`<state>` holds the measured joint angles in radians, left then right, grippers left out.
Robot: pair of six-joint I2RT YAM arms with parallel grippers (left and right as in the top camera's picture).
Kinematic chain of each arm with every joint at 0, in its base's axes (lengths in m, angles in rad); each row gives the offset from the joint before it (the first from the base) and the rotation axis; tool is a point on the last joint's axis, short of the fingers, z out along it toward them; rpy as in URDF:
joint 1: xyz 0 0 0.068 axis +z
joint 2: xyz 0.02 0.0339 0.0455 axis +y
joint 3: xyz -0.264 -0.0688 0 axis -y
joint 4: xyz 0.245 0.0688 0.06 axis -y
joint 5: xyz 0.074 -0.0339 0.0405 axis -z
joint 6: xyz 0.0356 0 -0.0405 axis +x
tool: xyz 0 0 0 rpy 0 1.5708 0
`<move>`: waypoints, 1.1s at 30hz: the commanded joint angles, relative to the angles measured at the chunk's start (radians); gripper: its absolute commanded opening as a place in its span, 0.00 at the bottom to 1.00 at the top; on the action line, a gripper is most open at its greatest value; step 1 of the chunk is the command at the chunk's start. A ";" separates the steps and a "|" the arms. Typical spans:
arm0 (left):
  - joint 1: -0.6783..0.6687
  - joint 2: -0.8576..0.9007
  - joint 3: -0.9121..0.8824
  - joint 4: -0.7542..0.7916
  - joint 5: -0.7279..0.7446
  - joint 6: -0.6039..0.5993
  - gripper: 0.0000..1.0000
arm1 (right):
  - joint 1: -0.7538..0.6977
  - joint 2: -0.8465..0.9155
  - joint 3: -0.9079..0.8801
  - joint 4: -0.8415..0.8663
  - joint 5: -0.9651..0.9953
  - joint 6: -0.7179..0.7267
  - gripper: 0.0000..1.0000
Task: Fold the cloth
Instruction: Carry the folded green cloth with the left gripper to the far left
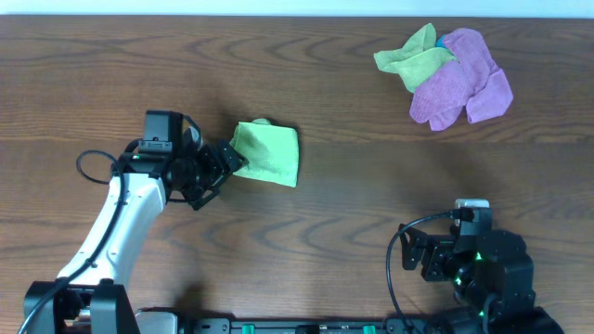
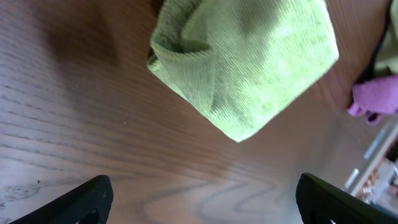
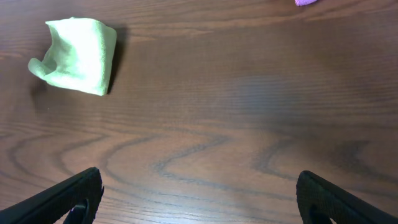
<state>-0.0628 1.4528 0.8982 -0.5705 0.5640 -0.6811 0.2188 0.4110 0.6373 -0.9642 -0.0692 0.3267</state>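
Note:
A green cloth (image 1: 267, 153) lies folded into a small square on the wooden table, left of centre. It also shows in the left wrist view (image 2: 249, 62) and in the right wrist view (image 3: 81, 56). My left gripper (image 1: 225, 165) is open and empty just left of the cloth, its fingers (image 2: 202, 199) apart over bare wood, not touching it. My right gripper (image 1: 418, 255) is open and empty near the front right edge, its fingers (image 3: 199, 199) wide apart over bare wood, far from the cloth.
A pile of cloths, purple (image 1: 459, 79) and yellow-green (image 1: 413, 56), lies at the back right. A bit of purple cloth (image 2: 373, 99) shows at the right edge of the left wrist view.

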 commanded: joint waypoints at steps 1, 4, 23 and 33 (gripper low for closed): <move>-0.024 0.002 -0.011 0.033 -0.075 -0.072 0.95 | -0.009 -0.005 -0.008 0.002 0.016 0.014 0.99; -0.049 0.022 -0.024 0.092 -0.088 -0.124 0.95 | -0.009 -0.005 -0.008 0.002 0.016 0.014 0.99; -0.119 0.242 -0.026 0.323 -0.095 -0.316 0.96 | -0.009 -0.005 -0.008 0.002 0.016 0.014 0.99; -0.148 0.315 -0.026 0.396 -0.102 -0.346 0.99 | -0.009 -0.005 -0.008 0.002 0.017 0.014 0.99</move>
<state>-0.2031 1.7344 0.8814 -0.1814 0.4858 -1.0187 0.2188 0.4110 0.6373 -0.9630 -0.0658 0.3294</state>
